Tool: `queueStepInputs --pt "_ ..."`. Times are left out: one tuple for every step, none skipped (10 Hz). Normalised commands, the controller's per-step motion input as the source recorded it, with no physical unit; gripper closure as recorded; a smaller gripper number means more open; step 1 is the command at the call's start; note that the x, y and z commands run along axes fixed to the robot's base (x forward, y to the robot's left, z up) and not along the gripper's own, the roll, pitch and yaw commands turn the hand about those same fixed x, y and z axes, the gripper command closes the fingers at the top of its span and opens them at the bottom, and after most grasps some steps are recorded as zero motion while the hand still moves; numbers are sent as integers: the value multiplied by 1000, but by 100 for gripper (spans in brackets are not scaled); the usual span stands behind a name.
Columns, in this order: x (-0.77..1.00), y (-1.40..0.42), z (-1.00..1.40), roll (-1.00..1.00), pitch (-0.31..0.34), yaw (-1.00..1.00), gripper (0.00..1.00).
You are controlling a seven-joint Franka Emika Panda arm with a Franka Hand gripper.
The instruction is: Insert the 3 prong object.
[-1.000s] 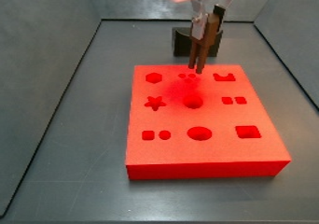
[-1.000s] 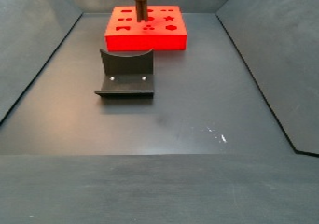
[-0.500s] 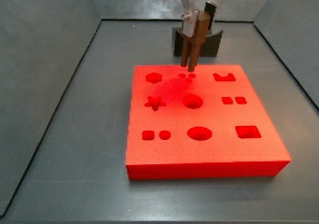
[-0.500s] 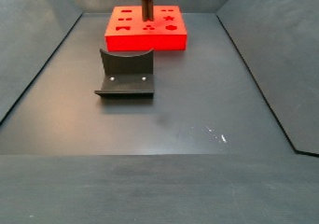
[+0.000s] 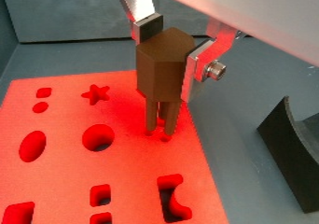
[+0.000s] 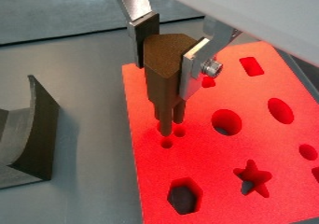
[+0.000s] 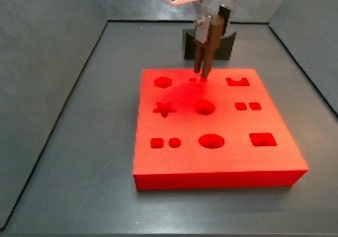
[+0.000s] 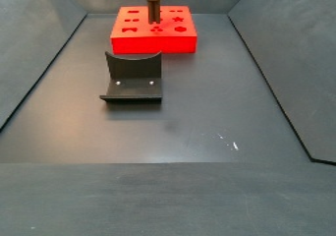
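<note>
Fixture (image 8: 132, 76): it stands on the floor nearest the camera in a side view, between that camera and the red block, and has no part in this step.
Block (image 7: 211, 132): my red block lies flat toward the far end of the floor in that same side view, its top cut with shaped holes: star, hexagon, circles, rectangles.
Target holes (image 6: 173, 136): small round holes sit close together in the block top, on the side next to the fixture.
Piece (image 5: 159, 71): I hold the brown 3 prong object upright, long axis vertical, prongs pointing down.
Gripper (image 5: 173, 50): my two silver plates are clamped on the piece's upper body, one on either side; it hangs over the block's fixture-side edge.
Key relation: the holes lie straight below the prongs (image 6: 169, 122); in both wrist views the prong tips hover just above those holes, and they have not started to enter.
Alignment: the piece looks plumb in a side view (image 7: 203, 51), so I judge the remaining move to be a straight push down with no sideways correction.
Risk: if one prong rides on the rim of its hole, the piece may tilt in my grip.
</note>
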Motion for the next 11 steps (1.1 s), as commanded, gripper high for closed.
queueStepInputs --pt "-103 0 0 24 -91 0 100" --pt "-20 0 -31 0 -43 0 100" --pt "0 0 -117 0 -51 0 100" --pt "0 0 -206 0 -54 0 100" --pt "0 0 -254 0 -59 0 100" --pt "0 0 -263 7 -61 0 100" --pt "0 0 -246 13 -60 0 100" --pt "0 0 -260 27 -54 0 100" --pt "0 0 -260 29 -51 0 100" --pt "0 0 -263 41 -49 0 100" --pt "0 0 -280 57 -44 0 100"
